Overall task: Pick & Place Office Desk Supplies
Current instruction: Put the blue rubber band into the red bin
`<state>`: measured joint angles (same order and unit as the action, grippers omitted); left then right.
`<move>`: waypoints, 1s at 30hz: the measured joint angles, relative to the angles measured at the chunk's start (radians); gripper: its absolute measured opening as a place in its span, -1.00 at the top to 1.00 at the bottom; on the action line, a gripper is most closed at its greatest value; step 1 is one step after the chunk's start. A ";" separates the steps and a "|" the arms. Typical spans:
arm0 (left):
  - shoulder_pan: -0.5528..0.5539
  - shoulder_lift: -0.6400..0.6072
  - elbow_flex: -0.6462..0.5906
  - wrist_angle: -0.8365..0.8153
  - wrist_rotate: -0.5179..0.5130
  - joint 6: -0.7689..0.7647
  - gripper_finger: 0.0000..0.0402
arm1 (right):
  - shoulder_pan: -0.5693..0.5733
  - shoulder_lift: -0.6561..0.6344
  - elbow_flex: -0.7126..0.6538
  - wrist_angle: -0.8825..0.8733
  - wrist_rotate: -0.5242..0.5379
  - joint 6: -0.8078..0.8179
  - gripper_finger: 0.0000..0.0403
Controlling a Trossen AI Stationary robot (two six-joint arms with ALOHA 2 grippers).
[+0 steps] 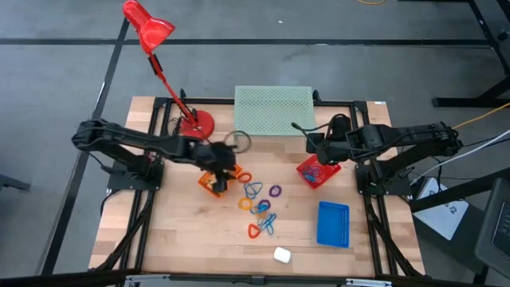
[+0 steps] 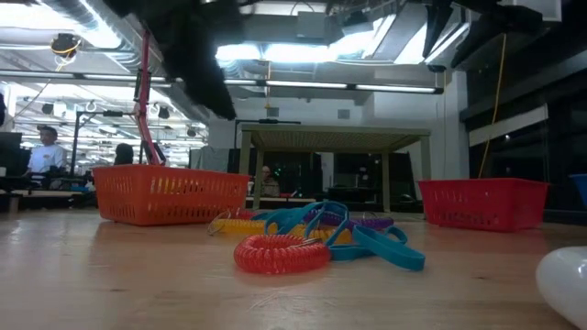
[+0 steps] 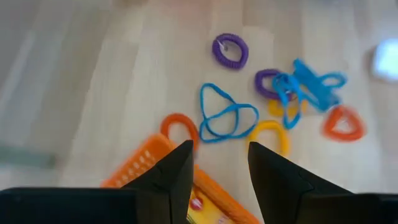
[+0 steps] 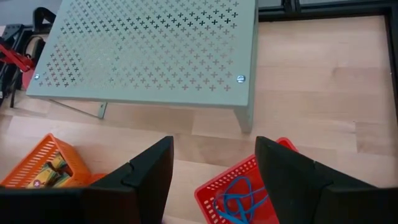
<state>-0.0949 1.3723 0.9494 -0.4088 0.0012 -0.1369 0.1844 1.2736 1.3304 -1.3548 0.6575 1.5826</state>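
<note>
- Left gripper (image 1: pixel 217 163): over the orange mesh basket (image 1: pixel 213 182), left of the table's middle; jaws apart, nothing between the fingers (image 3: pixel 174 177).
- Orange mesh basket: holds small yellow packets (image 4: pixel 50 171); stands near the red desk lamp's base (image 1: pixel 196 123).
- Right gripper (image 1: pixel 313 151): above the red mesh basket (image 1: pixel 317 172), right of the table's middle; jaws apart and empty.
- Red mesh basket: contains a blue loop (image 4: pixel 236 198).
- Blue mesh basket (image 1: pixel 333 224): near the right front corner of the table, well apart from both grippers.
- Loose coloured loops (image 1: pixel 260 209): scattered on the table's middle between the orange and blue baskets; among them an orange ring (image 3: pixel 180 127), a blue band (image 3: pixel 225 115), a purple coil (image 3: pixel 230 50), a yellow ring (image 3: pixel 268 133) and a red coil (image 2: pixel 281 252).
- Pale green mesh riser (image 1: pixel 273 109): at the back edge of the table, centred.
- White object (image 1: pixel 281 255): near the front edge.
</note>
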 joint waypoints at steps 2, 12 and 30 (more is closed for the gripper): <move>-0.016 0.064 0.054 -0.013 -0.036 0.090 0.26 | 0.000 0.000 0.000 0.002 0.000 0.000 -0.14; -0.027 0.309 0.201 -0.040 -0.044 0.301 0.26 | 0.000 0.000 0.000 0.008 -0.003 -0.031 -0.14; -0.061 0.426 0.208 -0.020 -0.098 0.347 0.26 | 0.000 0.000 0.000 0.016 0.008 -0.096 -0.14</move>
<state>-0.1557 1.7983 1.1572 -0.4288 -0.0967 0.2104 0.1848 1.2739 1.3304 -1.3384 0.6659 1.4862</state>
